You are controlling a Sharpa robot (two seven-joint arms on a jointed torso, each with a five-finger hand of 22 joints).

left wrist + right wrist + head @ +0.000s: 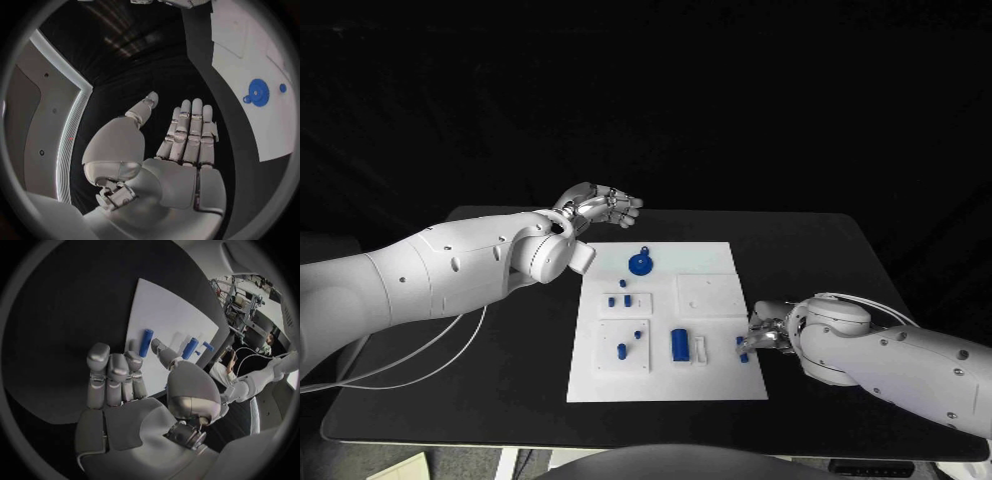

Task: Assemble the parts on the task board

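The white task board lies in the middle of the black table. On it are a round blue part, several small blue pegs, a blue cylinder and a short blue peg by its right edge. My right hand sits low at that edge, its fingers reaching toward the short peg with nothing in them; the cylinder lies beyond the thumb. My left hand hovers off the board's far left corner, fingers straight and empty. The round part lies off to its side.
Several raised white blocks stand on the board. A white cable hangs from my left arm over the table's left side. Bare black table surrounds the board.
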